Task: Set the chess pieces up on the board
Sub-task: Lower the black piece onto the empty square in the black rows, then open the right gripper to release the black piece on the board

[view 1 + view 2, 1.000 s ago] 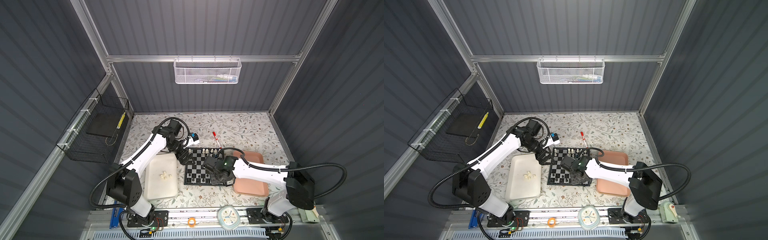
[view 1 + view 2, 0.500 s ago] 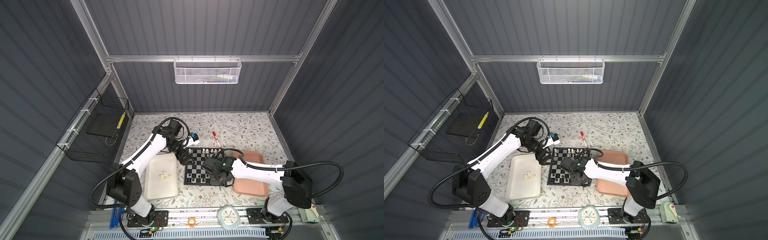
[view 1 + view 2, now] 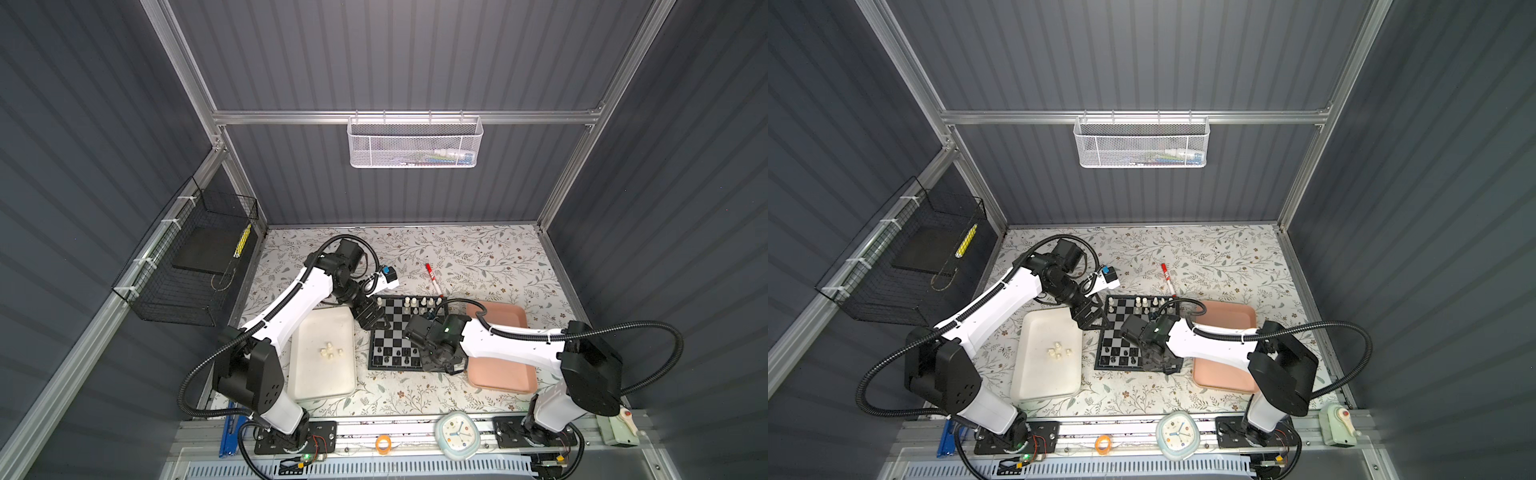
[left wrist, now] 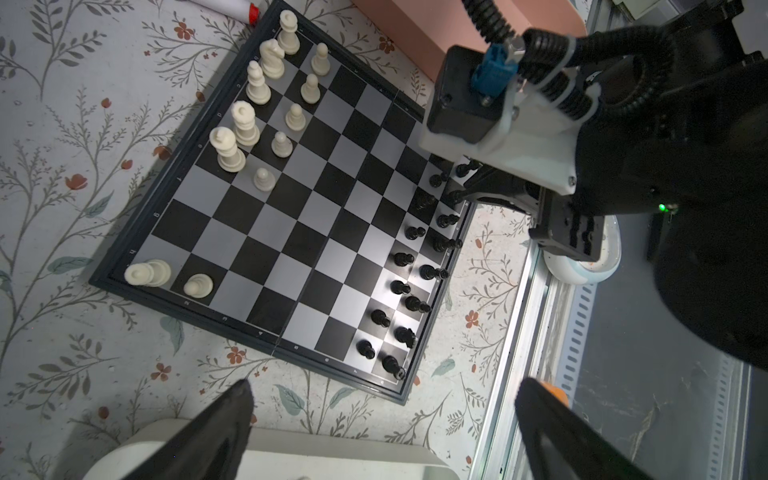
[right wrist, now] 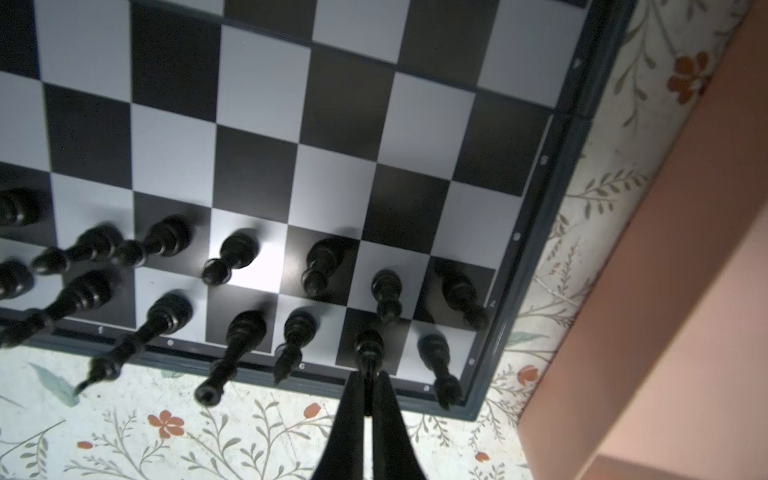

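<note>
The tapered right fingers [image 5: 353, 419] are pinching shut on a glossy black chess piece [image 5: 368, 347] on the checkered board [image 5: 257, 104]; the left fingers [image 4: 232, 415] are gaping wide, holding nothing.

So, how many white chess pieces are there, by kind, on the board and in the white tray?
White pawns on the board: 6
Taller white pieces on the board: 6
Loose white pieces in the white tray: 4
Total: 16

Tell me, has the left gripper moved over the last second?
No. The left gripper hangs open at the same spot, by the board's left edge, just past the white tray's far corner.
</note>
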`<control>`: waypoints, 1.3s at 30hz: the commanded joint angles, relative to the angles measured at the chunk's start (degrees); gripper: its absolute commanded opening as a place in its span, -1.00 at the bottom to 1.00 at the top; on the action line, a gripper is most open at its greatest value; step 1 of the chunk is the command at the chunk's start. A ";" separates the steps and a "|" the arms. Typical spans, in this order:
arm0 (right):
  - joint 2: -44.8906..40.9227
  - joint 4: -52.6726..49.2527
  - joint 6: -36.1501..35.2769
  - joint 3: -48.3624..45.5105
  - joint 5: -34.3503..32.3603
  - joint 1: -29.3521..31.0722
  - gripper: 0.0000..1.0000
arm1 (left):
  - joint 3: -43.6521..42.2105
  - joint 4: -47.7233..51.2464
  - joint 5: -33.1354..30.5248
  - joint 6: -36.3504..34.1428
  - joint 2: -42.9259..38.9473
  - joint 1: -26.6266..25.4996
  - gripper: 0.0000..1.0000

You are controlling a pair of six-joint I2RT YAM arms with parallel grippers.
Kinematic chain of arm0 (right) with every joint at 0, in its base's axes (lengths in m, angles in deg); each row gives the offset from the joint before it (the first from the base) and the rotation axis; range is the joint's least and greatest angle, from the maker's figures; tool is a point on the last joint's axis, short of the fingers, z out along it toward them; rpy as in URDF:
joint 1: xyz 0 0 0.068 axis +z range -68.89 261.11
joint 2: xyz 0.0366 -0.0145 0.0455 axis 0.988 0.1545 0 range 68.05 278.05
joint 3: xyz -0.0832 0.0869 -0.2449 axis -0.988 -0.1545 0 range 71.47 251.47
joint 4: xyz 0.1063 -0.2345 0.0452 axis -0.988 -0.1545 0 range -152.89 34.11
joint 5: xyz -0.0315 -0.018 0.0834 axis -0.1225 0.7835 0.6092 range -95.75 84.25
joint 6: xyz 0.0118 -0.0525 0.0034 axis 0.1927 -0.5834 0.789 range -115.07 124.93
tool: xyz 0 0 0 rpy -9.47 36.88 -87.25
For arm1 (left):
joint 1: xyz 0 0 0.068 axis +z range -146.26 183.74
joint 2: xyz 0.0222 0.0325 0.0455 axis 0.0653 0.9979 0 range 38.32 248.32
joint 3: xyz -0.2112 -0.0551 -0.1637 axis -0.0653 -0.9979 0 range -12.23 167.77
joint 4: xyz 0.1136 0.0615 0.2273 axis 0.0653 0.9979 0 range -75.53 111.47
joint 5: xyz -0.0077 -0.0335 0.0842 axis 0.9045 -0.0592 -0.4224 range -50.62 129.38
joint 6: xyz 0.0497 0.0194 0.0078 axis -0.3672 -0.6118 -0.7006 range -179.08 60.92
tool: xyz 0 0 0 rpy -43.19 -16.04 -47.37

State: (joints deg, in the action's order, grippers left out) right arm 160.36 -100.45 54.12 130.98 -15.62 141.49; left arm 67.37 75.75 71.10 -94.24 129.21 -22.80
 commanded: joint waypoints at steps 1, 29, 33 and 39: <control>0.57 -0.11 1.04 -1.24 0.20 0.35 -0.97 | 0.63 1.12 0.97 0.12 0.34 -0.26 0.99; -1.10 -1.78 0.68 0.32 -1.03 0.35 -0.57 | 0.91 1.21 0.53 0.09 0.29 -0.26 0.99; -1.30 -2.35 0.55 0.70 -1.20 0.32 -0.53 | 0.90 1.34 0.43 0.12 0.18 -0.26 0.99; -2.29 -3.38 0.47 1.49 -1.56 0.42 -0.47 | 0.91 0.89 -0.32 0.20 -0.44 -0.24 0.99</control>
State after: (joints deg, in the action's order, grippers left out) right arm 159.57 -101.58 54.41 131.11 -15.88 141.56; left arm 67.37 75.75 70.95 -94.24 129.21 -22.80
